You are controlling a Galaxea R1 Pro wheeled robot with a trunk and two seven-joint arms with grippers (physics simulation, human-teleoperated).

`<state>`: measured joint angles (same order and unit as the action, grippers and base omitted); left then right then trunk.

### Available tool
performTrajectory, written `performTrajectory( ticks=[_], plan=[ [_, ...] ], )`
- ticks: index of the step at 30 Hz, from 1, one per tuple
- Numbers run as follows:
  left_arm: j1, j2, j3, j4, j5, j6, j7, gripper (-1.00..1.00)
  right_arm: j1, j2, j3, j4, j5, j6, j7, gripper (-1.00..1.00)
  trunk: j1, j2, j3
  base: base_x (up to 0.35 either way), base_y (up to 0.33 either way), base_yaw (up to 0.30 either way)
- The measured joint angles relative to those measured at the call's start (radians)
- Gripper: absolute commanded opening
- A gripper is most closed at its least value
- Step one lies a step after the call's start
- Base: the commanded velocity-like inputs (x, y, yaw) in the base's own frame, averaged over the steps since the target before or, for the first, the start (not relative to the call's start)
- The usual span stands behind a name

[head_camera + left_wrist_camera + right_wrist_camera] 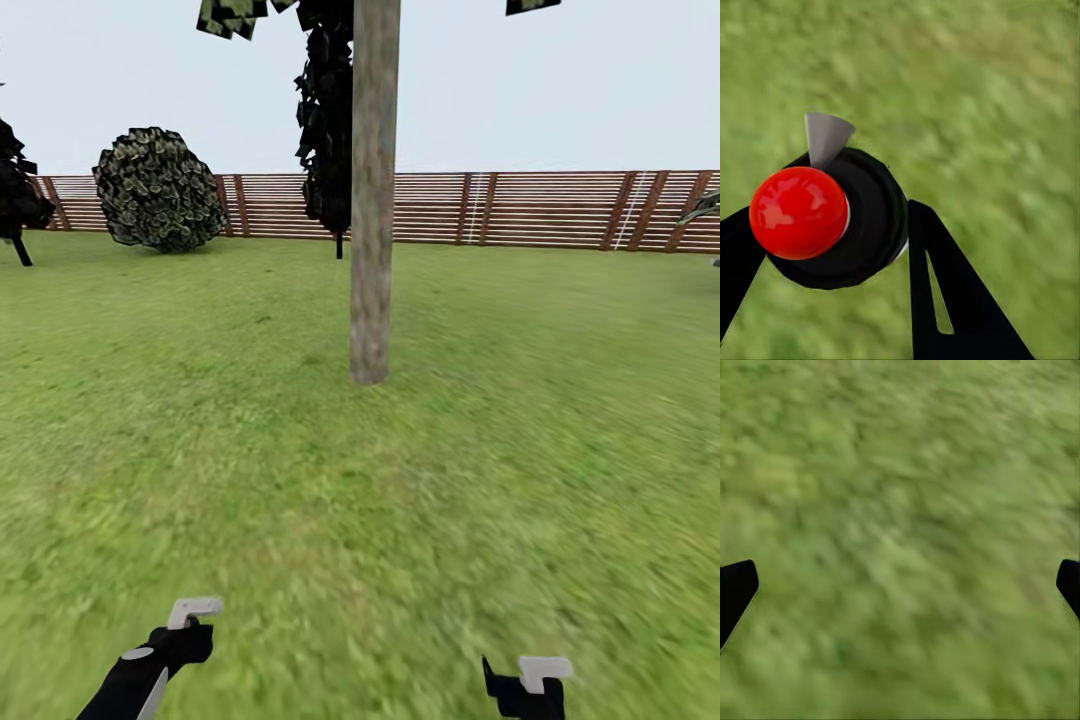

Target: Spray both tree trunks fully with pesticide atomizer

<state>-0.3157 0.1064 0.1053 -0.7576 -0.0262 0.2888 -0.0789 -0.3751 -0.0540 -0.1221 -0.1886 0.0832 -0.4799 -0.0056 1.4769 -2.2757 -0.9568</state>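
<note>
Pesticide atomizer [832, 225]: black body with red cap and grey nozzle, clamped between the fingers of the left gripper [832, 247], held low over the grass floor [300, 520].
Tree trunk [372, 200]: upright, grey-tan, well ahead of both grippers, about midway between the two arms; no white mist on it yet.
Right gripper [900, 585]: jaws spread wide, empty, over grass.
Judgement: approach needed before spraying.

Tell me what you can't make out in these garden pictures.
- Atomizer: left wrist view shows its red cap and black top in the left hand; the body below is hidden.
- Tree trunk: its top is cut off by the head view's upper edge.
- Right hand: fingertips only, at the right wrist view's edges.
</note>
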Motion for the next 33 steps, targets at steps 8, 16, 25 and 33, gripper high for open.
performTrajectory(
  ticks=[8, 16, 25, 33],
  plan=[
    [0.0, 0.0, 0.0, 0.0, 0.0, 0.0, 0.0, -1.0, 0.0, 0.0, 0.0, 0.0, 0.0, 0.0, 0.0, 1.0, 0.0, 0.0, 0.0, 0.344, 0.0, 0.0],
    [0.0, 0.0, 0.0, 0.0, 0.0, 0.0, 0.0, -1.0, 0.0, 0.0, 0.0, 0.0, 0.0, 0.0, 0.0, 1.0, 0.0, 0.0, 0.0, 0.344, 0.0, 0.0],
    [0.0, 0.0, 0.0, 0.0, 0.0, 0.0, 0.0, -1.0, 0.0, 0.0, -0.001, -0.001, 0.0, 0.0, 0.0, 1.0, 0.0, 0.0, 0.0, 0.344, 0.0, 0.0],
    [0.0, 0.0, 0.0, 0.0, 0.0, 0.0, 0.0, -1.0, 0.0, 0.0, 0.0, 0.0, 0.0, 0.0, 0.0, 1.0, 0.0, 0.0, 0.0, 0.344, -0.049, 0.0]
  ],
)
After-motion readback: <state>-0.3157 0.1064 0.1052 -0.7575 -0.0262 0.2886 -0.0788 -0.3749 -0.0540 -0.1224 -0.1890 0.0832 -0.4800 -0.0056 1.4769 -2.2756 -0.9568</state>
